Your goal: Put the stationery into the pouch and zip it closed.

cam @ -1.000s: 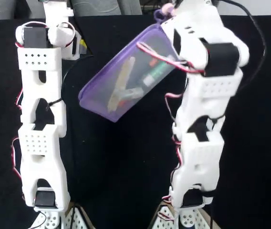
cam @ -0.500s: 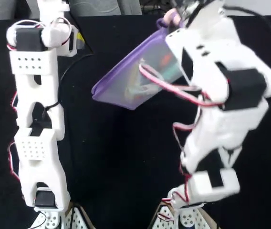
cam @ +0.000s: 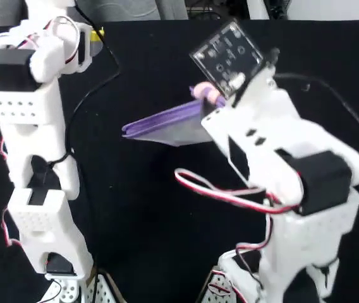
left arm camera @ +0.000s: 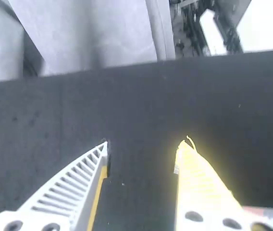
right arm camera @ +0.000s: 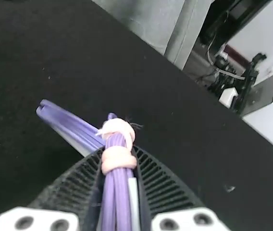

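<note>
Zipping step, probably: you are holding the flat purple pouch (cam: 164, 123) above the black table (cam: 135, 221), right gripper (right arm camera: 118, 153) clamping its pink-tabbed end.
Your left gripper (left arm camera: 141, 151) is hanging part open and empty; next, it is likely needing to steady the pouch.

the right gripper (right arm camera: 119, 150) is clamped on a purple pouch (right arm camera: 74, 126), its two dark ribbed fingers (right arm camera: 158, 172) pressed against either side of the gathered purple edge. a pink band (right arm camera: 118, 158) wraps that edge in two soft lumps right at the fingertips. the pouch is seen edge-on, a thin purple strip running away from the gripper over the black worktop (right arm camera: 35, 48). past the worktop's far edge stand a grey panel (right arm camera: 141, 14), a pale post (right arm camera: 188, 26) and dark equipment (right arm camera: 230, 29) with cables.
</note>
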